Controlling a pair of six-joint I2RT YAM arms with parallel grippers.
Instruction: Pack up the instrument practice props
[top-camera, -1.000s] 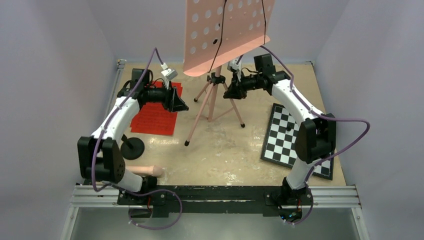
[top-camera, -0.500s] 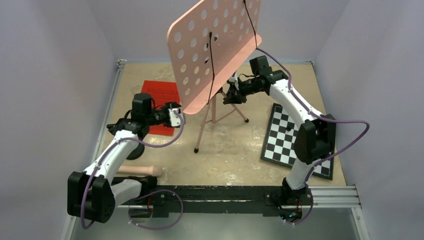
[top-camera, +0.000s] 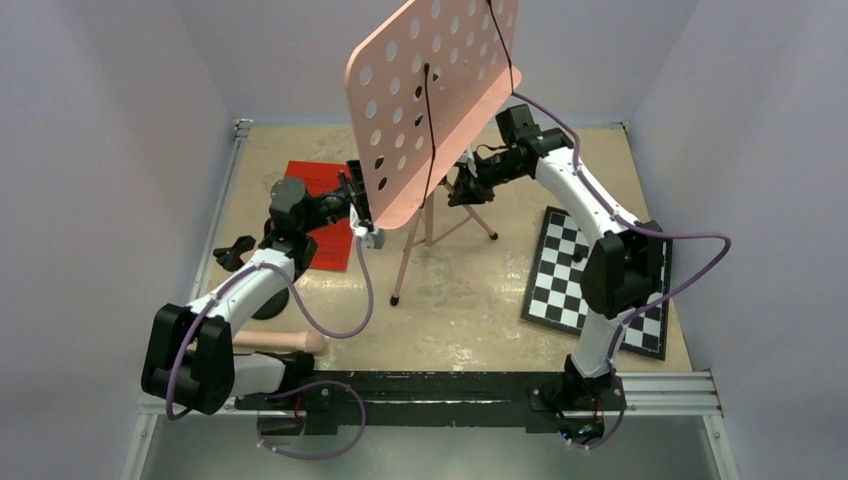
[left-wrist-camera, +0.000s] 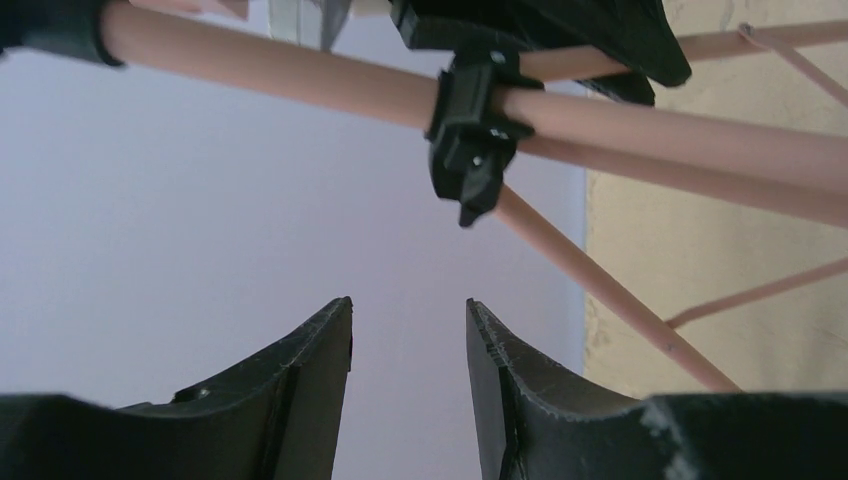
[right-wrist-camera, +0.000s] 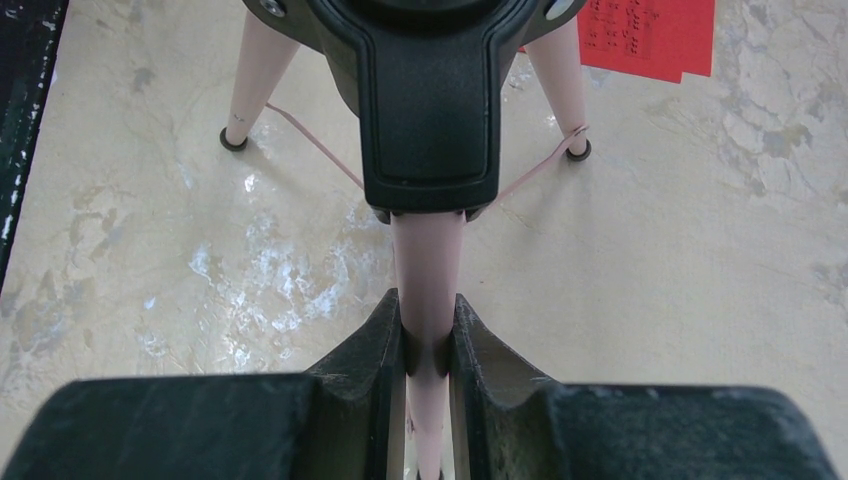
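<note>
The pink music stand's perforated desk (top-camera: 430, 100) leans to the left above its tripod legs (top-camera: 408, 255). My right gripper (top-camera: 462, 188) is shut on one of the stand's legs (right-wrist-camera: 428, 265) just below the black tripod hub (right-wrist-camera: 428, 100). By the desk's lower left edge my left gripper (top-camera: 360, 200) is open and empty. In the left wrist view the pole (left-wrist-camera: 300, 75) and its black clamp (left-wrist-camera: 475, 130) cross above that gripper (left-wrist-camera: 408, 312). Red sheet-music pages (top-camera: 322, 215) lie flat behind the left arm. The pink rod (top-camera: 285, 342) lies near the front left, a separate black stand's base (top-camera: 265, 305) half hidden.
A black-and-white checkerboard (top-camera: 590, 280) lies flat at the right, under the right arm. Pale grey walls close in the table on three sides. The stand's rubber feet (right-wrist-camera: 234, 140) rest on the beige tabletop (top-camera: 470, 300). Purple cables loop off both arms.
The left arm rose and turned its gripper at the stand's left side, its jaws narrowing a little. The desk tipped from facing front to leaning left. The right grip held.
</note>
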